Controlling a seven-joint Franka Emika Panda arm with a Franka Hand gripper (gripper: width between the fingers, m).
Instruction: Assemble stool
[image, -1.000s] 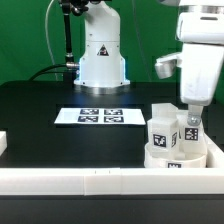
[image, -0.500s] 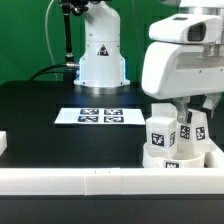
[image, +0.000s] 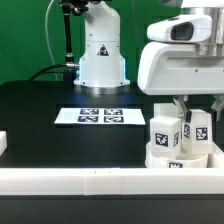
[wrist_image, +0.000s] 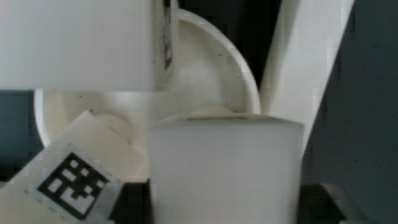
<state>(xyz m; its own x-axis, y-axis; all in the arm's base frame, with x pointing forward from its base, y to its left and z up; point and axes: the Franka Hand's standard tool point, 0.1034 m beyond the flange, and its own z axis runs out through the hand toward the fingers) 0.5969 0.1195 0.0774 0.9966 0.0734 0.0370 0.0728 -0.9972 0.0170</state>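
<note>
**Sam:** What are the fingers doing?

**Me:** I start at the fingers (wrist_image: 80, 45). They are pulled in close, pinching the top of a leg (image: 199, 131). The gripper (image: 196, 108) hangs right over that leg, so I think it is holding the leg up straight while it sits in its hole.

**Sam:** Why hold it from the top?

**Me:** My guess is that a grip on the top lets me turn or push the leg down into the seat (image: 182, 157). The leg leans a tiny bit, so it may not be all the way in.

**Sam:** Where is the stool?

**Me:** The round white seat lies flat on the black table (image: 40, 110), at the exterior view's right, tucked into the corner of the white rail (image: 70, 182). I think the corner keeps the seat from sliding when I push.

**Sam:** Any other legs?

**Me:** Yes. A second leg (image: 162, 133) stands just beside the held one, already up on the seat. In the wrist view it is at the left of the picture, with a tag on it.

**Sam:** And that flat sheet with squares?

**Me:** That is the marker board (image: 96, 116). It lies well apart from the stool, toward the exterior view's left. I leave it alone.
</note>
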